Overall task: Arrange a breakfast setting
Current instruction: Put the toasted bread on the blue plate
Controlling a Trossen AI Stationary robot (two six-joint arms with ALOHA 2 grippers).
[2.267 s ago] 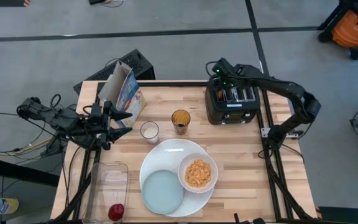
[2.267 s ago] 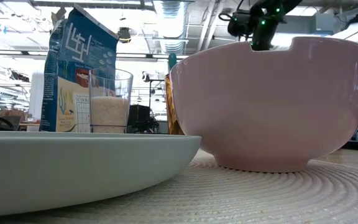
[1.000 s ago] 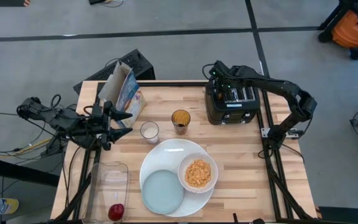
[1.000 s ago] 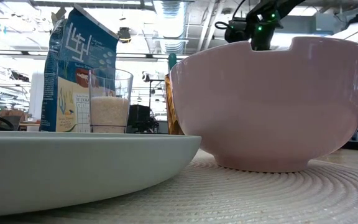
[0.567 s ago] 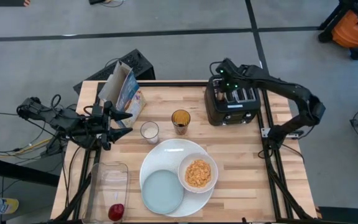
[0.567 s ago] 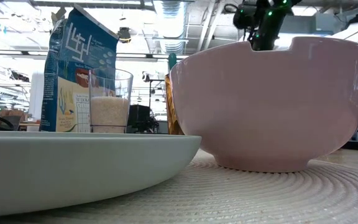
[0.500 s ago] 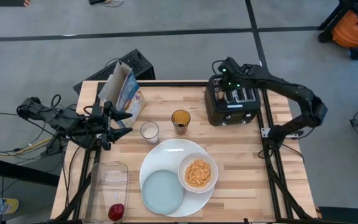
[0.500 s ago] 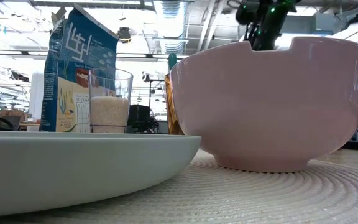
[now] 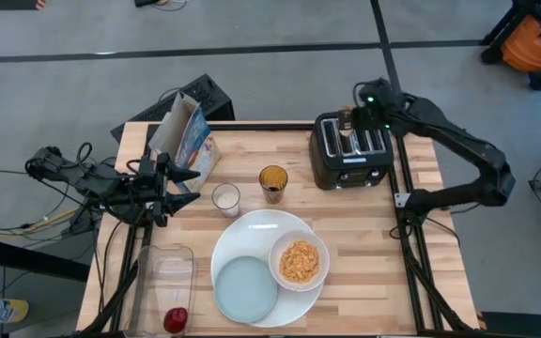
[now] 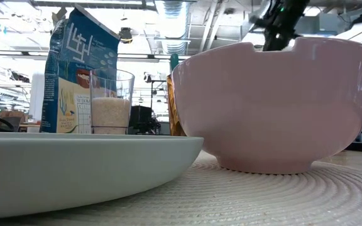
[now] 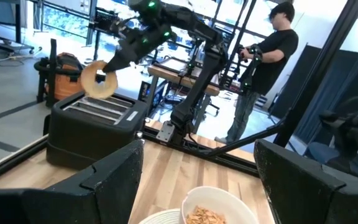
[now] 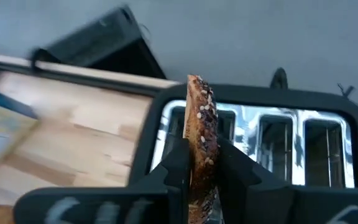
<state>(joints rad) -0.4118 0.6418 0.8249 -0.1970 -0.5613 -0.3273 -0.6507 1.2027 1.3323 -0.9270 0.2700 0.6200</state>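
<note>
Apple: the red apple (image 9: 175, 320) is seen in the clear tub (image 9: 162, 272) at the near left corner.
Plates: the small pale-blue plate (image 9: 245, 289) is laid on the large white plate (image 9: 263, 228), near the front edge of the table (image 9: 364, 225).
Bowl: the white bowl (image 9: 299, 261) of orange cereal flakes (image 9: 299, 260) is set on the large plate's right side, touching the small plate or just beside it.
Left gripper: the left gripper (image 9: 185, 188) is held spread and empty over the table's left edge, beside the blue cereal box (image 9: 188, 139) (a waiting arm, it is judged).
Toaster: the black toaster (image 9: 347, 150) is stood at the far right.
Bagel: the browned bagel ring (image 12: 201, 144) is clamped on edge between the fingers of the right gripper (image 9: 350, 119), above the toaster's slots and clear of them.
Step in hand: the bagel's removal from the toaster is judged to be under way.
Next move: a carry toward the near side is called for, then a lowering onto the pale-blue plate, which is bare, and a release there.
</note>
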